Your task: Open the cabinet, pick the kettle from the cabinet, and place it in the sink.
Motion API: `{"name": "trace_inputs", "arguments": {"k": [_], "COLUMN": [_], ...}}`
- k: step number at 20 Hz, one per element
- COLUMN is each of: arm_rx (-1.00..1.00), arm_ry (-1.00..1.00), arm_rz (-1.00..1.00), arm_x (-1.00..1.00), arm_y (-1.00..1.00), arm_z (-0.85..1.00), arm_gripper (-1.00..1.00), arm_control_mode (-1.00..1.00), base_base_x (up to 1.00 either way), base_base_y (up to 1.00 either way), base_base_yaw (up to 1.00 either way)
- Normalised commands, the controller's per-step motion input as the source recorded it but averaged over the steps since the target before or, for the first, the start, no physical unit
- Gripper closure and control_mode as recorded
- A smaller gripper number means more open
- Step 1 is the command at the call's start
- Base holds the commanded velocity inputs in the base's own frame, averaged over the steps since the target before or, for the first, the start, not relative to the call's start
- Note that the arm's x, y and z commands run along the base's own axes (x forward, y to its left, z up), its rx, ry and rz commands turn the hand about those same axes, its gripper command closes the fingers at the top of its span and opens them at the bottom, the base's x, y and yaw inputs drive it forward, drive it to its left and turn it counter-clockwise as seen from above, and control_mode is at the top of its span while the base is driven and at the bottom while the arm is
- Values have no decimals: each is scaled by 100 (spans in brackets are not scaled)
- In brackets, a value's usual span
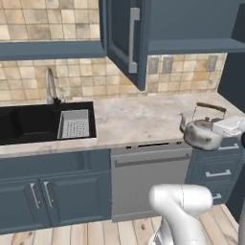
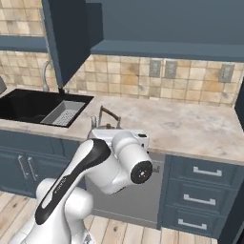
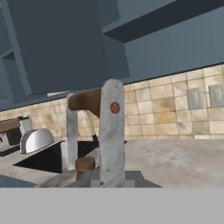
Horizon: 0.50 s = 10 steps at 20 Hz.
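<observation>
Silver kettle (image 1: 201, 132), squat, shiny, arched brown-topped handle, short spout.

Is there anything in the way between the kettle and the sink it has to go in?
Nothing visible blocks it. The kettle, held by the fingers, hangs off the counter's front edge. The marble counter between it and the sink is bare. The open cabinet door hangs higher up. A grey strainer basket fills the sink's right end.
</observation>
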Motion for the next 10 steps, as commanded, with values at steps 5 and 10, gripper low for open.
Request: {"name": "trace_inputs", "arguments": {"k": [5, 10], "arm_rx": [0, 0], "arm_ry": [0, 0], "arm_rz": [0, 0], "arm_x": [0, 0], "arm_y": [0, 0], "arm_z": [0, 0], "arm_gripper": [100, 100], "arm_control_mode": [100, 100], "base_base_x": [-42, -24], "base_base_y": [63, 71], "base_base_yaw": [2, 0]}}
